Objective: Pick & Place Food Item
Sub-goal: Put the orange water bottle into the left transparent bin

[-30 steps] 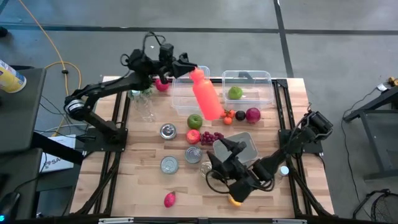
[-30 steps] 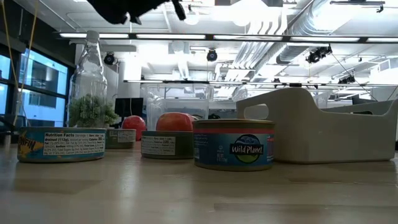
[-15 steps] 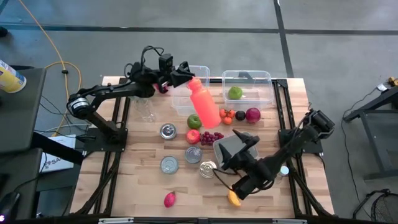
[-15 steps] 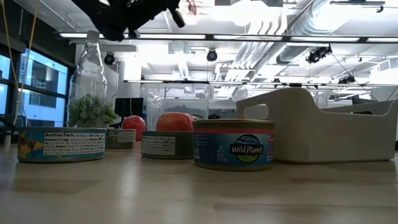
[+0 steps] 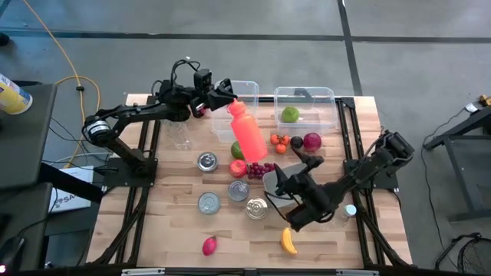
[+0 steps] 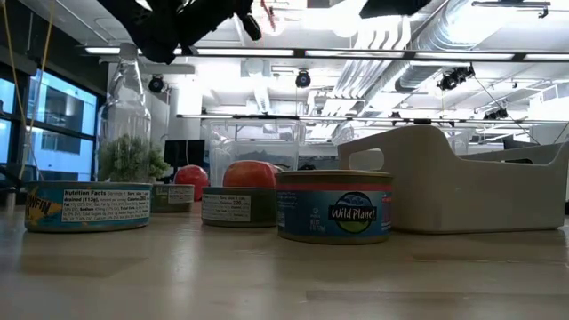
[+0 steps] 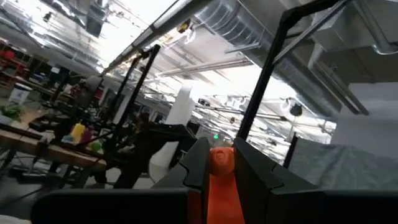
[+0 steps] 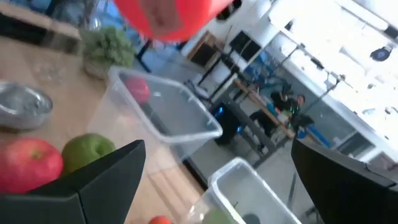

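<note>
1. Red-orange plastic bottle [image 5: 247, 132] hangs clamped by its neck in the left claw [image 5: 224, 95], held above the bench's far half; its body slants down toward the middle of the bench [image 5: 176, 230].
2. Left arm reaches in from the bench's far left corner, stretched roughly level along the far edge, with its claw pointing toward the right side. In the left wrist view the two dark fingers [image 7: 198, 163] pinch the bottle's orange top [image 7: 221, 159].
3. Right arm comes in from the right edge, folded low over the near right part of the bench. Its claw [image 5: 295, 170] has the fingers spread wide, holding nothing, above the white tray [image 5: 270, 181] just left of it.
4. Bottle and right claw are apart: the bottle's lower end sits over the green apple [image 5: 237, 149] and red apple [image 5: 238, 168], farther from the near edge than the right claw.
5. Two clear bins stand along the far edge; the right one [image 5: 325, 96] holds a green fruit [image 5: 290, 114].
6. Cans [image 5: 209, 202] cluster mid-bench; a banana [image 5: 288, 242] and a pink fruit [image 5: 209, 245] lie by the near edge, with bare wood along the near left corner.
</note>
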`<state>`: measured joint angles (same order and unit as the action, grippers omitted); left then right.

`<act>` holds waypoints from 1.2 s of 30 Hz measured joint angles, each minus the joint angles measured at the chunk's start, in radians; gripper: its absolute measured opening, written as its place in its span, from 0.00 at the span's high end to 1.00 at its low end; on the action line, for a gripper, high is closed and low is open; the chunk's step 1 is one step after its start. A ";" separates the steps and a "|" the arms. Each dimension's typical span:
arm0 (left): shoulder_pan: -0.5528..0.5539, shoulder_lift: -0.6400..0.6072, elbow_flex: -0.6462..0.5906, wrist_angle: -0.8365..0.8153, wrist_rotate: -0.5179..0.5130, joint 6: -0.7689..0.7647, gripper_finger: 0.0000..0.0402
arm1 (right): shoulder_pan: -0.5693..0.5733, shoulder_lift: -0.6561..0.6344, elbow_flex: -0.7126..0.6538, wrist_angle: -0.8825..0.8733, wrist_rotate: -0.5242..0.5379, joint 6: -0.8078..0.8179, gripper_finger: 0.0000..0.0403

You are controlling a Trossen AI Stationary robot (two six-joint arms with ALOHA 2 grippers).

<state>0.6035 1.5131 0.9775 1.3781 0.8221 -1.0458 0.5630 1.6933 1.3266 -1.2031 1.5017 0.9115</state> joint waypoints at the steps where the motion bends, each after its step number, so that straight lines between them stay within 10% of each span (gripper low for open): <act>1: 0.011 0.000 0.000 0.000 -0.003 0.000 0.89 | -0.008 0.000 0.000 0.000 -0.014 0.000 0.02; 8: 0.124 -0.009 0.001 -0.126 -0.181 0.235 0.89 | -0.056 0.000 0.000 0.000 -0.089 0.000 0.02; 36: 0.199 -0.188 0.203 -1.297 -0.294 1.150 0.90 | -0.101 -0.159 0.000 0.139 0.018 0.010 0.02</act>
<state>0.8030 1.3251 1.1801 0.0808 0.5277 0.1042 0.4622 1.5341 1.3266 -1.0642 1.5200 0.9218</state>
